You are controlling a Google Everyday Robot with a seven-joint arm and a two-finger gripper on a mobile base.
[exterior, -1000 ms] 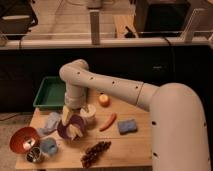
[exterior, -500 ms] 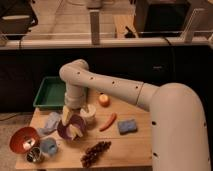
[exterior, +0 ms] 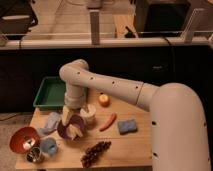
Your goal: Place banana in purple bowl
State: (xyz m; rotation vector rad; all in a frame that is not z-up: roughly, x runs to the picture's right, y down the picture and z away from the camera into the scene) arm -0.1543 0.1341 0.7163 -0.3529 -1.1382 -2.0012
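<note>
The purple bowl [exterior: 69, 128] sits on the wooden table [exterior: 135, 145] at the left of middle. The pale yellow banana [exterior: 70, 121] lies across it, one end in the bowl, the other rising toward the gripper. My gripper [exterior: 73, 107] hangs from the white arm [exterior: 115, 87] right above the bowl, at the banana's upper end. Whether it still holds the banana does not show.
A green tray [exterior: 50, 92] at the back left. A white cup [exterior: 89, 113] beside the bowl. An orange fruit [exterior: 104, 100], a red-orange carrot-like piece [exterior: 108, 121], a blue sponge [exterior: 127, 126], dark grapes [exterior: 95, 152], a red-orange bowl [exterior: 22, 140], a metal cup [exterior: 33, 155], blue cloth pieces [exterior: 50, 122].
</note>
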